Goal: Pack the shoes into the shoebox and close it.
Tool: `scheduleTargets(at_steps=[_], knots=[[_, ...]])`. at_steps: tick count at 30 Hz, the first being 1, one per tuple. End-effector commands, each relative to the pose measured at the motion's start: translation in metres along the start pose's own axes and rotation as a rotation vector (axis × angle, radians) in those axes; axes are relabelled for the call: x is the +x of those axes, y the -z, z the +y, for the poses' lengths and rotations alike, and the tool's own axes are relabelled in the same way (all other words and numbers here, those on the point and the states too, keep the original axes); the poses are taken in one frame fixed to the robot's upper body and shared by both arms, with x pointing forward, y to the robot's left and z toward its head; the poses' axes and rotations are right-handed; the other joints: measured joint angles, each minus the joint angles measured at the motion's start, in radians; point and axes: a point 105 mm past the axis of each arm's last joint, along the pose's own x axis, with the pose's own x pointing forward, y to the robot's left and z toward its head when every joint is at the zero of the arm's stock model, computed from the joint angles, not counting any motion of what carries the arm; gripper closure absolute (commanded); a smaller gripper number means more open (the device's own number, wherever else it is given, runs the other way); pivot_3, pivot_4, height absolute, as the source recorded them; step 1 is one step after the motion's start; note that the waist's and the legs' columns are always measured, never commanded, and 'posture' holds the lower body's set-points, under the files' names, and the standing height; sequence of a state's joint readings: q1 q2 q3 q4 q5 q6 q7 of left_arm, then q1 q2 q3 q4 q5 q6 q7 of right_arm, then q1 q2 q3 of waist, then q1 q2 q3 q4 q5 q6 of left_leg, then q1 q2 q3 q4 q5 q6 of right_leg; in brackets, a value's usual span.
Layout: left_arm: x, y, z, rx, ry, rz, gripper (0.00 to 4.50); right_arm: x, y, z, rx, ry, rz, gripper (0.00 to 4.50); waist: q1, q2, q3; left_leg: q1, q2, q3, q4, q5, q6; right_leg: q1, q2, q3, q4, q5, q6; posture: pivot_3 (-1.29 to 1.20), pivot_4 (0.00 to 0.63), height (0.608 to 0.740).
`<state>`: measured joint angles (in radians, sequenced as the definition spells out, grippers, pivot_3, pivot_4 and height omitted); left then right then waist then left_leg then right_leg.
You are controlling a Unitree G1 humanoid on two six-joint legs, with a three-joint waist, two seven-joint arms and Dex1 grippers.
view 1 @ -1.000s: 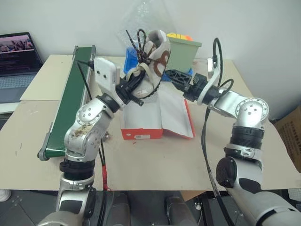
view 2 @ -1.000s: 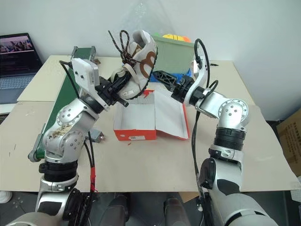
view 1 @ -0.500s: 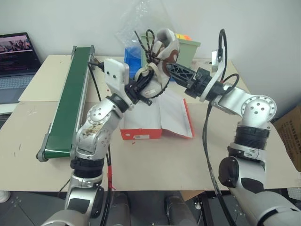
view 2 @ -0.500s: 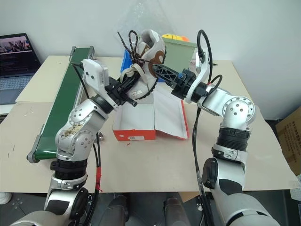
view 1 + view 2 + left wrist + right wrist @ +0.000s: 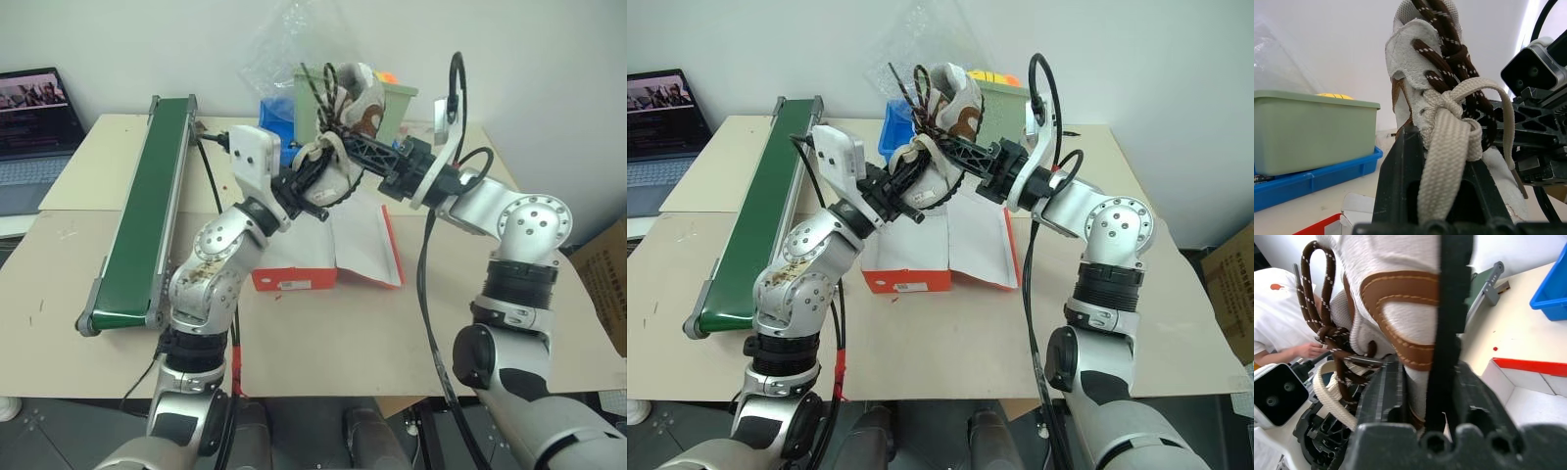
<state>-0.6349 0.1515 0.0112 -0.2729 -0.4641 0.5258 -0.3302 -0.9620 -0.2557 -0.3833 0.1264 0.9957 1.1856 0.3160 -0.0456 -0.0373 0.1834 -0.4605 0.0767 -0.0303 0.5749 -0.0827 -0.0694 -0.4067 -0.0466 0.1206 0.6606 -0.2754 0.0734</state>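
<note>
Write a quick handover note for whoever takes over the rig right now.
Left end effector: shut on the shoe, held in the air above the shoebox.
Right end effector: clamped on the same shoe from the other side.
Shoebox: open on the table, lid flat, nothing visible inside.
Done: shoe lifted.
Left: put shoes in, close lid. Second shoe's place cannot be told.

Green conveyor belt (image 5: 147, 206) running near-to-far along left side of beige table (image 5: 323, 343). Open laptop (image 5: 29, 122) at far left, off the table edge. Green plastic bin (image 5: 397, 110) at far centre with yellow item inside, blue tray (image 5: 274, 119) just beside it, crumpled clear plastic bag (image 5: 284, 49) behind. Cardboard box (image 5: 602, 269) at far right.
</note>
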Motion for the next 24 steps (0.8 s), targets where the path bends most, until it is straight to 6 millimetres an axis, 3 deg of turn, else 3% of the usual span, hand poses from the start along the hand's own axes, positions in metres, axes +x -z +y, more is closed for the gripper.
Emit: scheduleTargets(at_steps=[1,11,20,24], knots=[[-0.003,-0.022,-0.018,0.013,0.067,-0.068,4.42,-0.002,-0.013,0.004,-0.037,0.002,-0.063,4.12,0.0,0.0,0.0,0.0,0.0,0.0,0.0,0.0,0.0,0.0,0.0,0.0,0.0,0.0,0.0,0.0,0.15,0.74],[-0.02,-0.037,-0.01,0.006,0.039,-0.055,0.79,0.004,-0.01,-0.001,-0.082,0.028,-0.04,4.14,-0.001,0.0,0.0,0.0,0.0,0.0,0.0,0.0,0.0,0.0,0.0,0.0,0.0,0.0,0.0,0.0,0.15,0.74],[-0.062,-0.046,0.03,0.205,-0.153,0.056,0.79,0.017,0.0,-0.037,-0.462,0.389,0.17,4.14,-0.008,0.0,0.0,0.0,0.0,0.0,-0.001,0.0,0.0,-0.001,0.0,0.0,0.0,0.0,0.0,0.0,0.15,0.74],[-0.076,-0.033,0.039,0.344,-0.197,0.147,0.79,0.024,0.017,-0.048,-0.448,0.463,0.337,4.14,-0.014,0.0,0.0,-0.001,0.0,0.001,-0.002,0.0,0.0,-0.003,0.0,0.001,0.0,0.0,0.0,0.0,0.15,0.74]])
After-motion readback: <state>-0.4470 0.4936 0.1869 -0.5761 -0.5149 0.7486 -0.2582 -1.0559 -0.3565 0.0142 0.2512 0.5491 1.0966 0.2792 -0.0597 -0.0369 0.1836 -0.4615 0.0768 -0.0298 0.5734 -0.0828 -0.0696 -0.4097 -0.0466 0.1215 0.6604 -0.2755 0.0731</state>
